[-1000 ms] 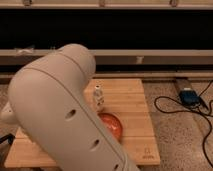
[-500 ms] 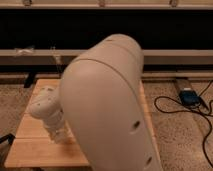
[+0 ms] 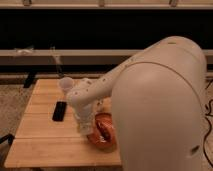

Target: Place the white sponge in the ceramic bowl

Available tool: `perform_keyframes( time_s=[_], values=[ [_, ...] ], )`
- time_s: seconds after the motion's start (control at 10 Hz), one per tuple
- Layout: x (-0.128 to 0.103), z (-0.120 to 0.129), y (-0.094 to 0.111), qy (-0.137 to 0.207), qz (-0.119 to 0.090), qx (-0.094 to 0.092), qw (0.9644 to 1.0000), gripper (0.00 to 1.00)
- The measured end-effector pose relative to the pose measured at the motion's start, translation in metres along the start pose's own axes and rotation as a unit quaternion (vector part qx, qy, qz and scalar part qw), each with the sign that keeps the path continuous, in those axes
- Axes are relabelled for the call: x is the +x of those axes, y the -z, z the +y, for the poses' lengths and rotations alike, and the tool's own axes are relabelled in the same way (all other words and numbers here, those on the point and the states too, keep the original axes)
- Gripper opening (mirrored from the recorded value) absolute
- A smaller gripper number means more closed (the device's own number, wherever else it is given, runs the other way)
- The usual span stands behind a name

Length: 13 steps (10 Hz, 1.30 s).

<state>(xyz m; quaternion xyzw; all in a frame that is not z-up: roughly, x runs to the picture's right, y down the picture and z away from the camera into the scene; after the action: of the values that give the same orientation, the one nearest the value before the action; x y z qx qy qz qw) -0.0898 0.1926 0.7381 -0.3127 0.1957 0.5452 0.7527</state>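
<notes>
While the arm (image 3: 160,100) blocks much of the desk (image 3: 40,132), the hand (image 3: 86,125) sits against the ceramic bowl (image 3: 102,132), grip unclear; white sponge unseen. Arm swung rightward, uncovering the black phone (image 3: 59,110) left of the hand.

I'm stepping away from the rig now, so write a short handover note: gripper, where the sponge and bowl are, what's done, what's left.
Gripper: low over the wooden table, at the left rim of the bowl, at the end of the white arm.
Bowl: orange-brown, front centre of the table, partly behind the arm.
Sponge: not visible; it may be hidden by the arm or gripper.
Also there: black phone on the left, white cup behind it.
Done: the gripper has reached the bowl.
Left: confirm the sponge is in the bowl.
</notes>
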Motion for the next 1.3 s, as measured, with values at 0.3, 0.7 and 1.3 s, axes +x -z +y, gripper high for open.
perform_keyframes(
  time_s=[0.3, 0.7, 1.3],
  values=[
    [0.023, -0.05, 0.003, -0.056, 0.018, 0.013, 0.9982, 0.33],
    [0.047, -0.081, 0.003, -0.099, 0.036, 0.021, 0.9942, 0.73],
    [0.038, -0.074, 0.007, -0.077, 0.016, 0.001, 0.9969, 0.8]
  ],
)
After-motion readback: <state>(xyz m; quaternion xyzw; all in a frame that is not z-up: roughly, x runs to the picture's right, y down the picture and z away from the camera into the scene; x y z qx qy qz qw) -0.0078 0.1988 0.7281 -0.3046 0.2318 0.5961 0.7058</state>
